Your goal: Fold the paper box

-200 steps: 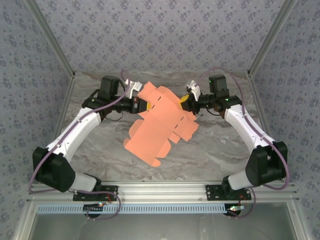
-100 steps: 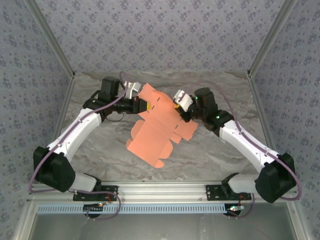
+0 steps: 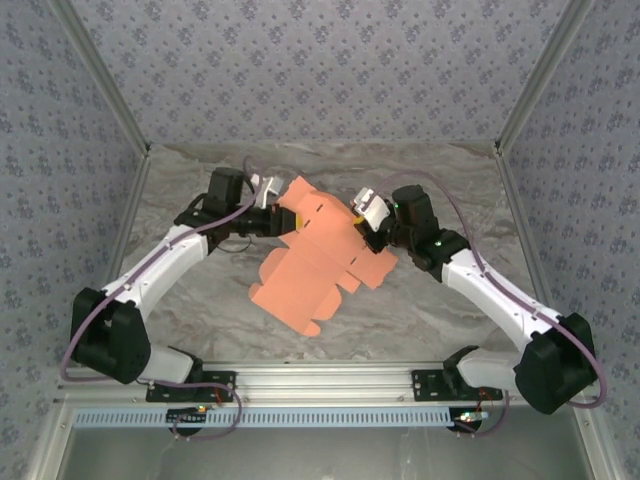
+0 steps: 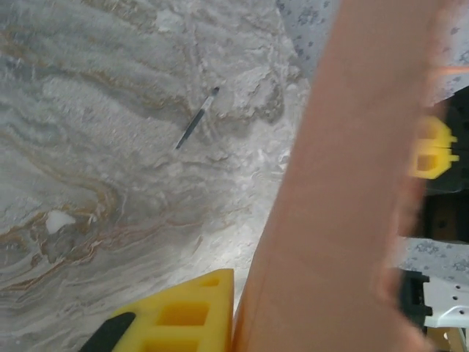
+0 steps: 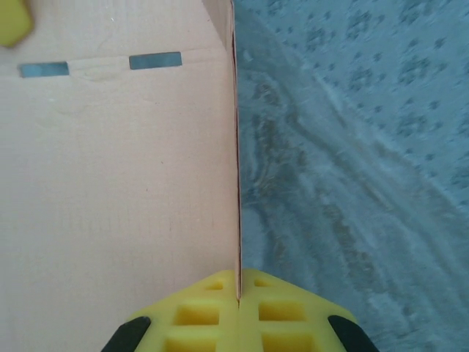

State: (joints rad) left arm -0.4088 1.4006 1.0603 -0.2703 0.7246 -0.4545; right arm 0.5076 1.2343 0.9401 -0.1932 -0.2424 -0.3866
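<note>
Seen from above, two white and black robot arms reach in from the bottom corners of the frame over a grey marbled counter (image 3: 200, 300). Walls papered in a small blue floral print enclose it.

The paper box (image 3: 320, 258) is a flat, unfolded salmon-orange card sheet with rounded tabs. It sits in the middle of the frame, tilted, its lower tabs pointing to the lower left. The left tool (image 3: 283, 214) meets the sheet's upper left edge. The right tool (image 3: 360, 218) meets its upper right edge.

From the left wrist, the paper box (image 4: 344, 183) rises as a blurred orange band through the right half of the frame. One yellow finger (image 4: 183, 315) sits at the bottom edge, just beside the card. The other finger is hidden, so I cannot tell whether this tool grips the card or stands apart from it.

From the right wrist, the paper box (image 5: 110, 183) fills the left half, with two small rectangular slots near the top. The right tool (image 5: 238, 290) at the bottom edge has its yellow pads pressed together, clamped on the card's right-hand edge. The counter (image 5: 330, 220) lies beyond, on the right.
</note>
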